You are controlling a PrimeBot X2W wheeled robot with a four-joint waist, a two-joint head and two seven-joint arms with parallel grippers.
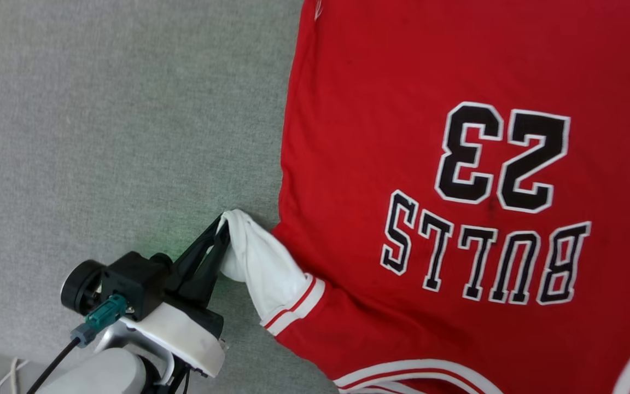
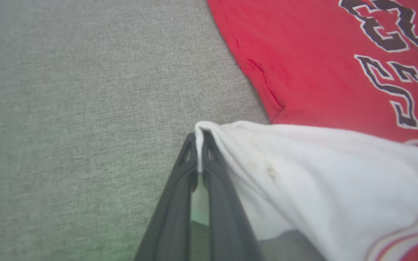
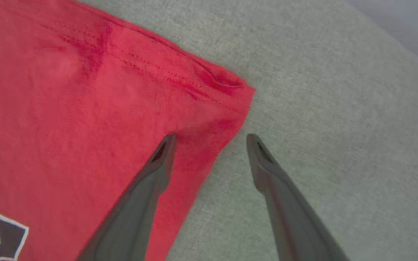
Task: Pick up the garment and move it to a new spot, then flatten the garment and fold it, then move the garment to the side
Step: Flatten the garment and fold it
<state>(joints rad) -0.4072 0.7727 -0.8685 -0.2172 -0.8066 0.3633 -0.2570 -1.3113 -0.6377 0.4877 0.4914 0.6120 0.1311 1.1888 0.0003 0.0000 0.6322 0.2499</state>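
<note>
The garment (image 1: 402,109) is a red jersey with black "BULLS 23" print, spread face up on grey fabric over the right of the head view. Its white sleeve (image 1: 263,262) with red-striped trim sticks out to the left. My left gripper (image 1: 222,232) is shut on the tip of that sleeve (image 2: 303,174); in the left wrist view the left gripper (image 2: 199,145) pinches the white edge. In the right wrist view my right gripper (image 3: 210,139) stands open over a red hem corner of the garment (image 3: 85,108), one finger above the cloth, the other above the grey surface.
Grey woven surface (image 1: 101,137) stretches to the left of the garment and beyond its hem corner (image 3: 339,127). A pale edge of the surface shows at the far top right of the right wrist view. A cable (image 1: 52,366) hangs from my left wrist.
</note>
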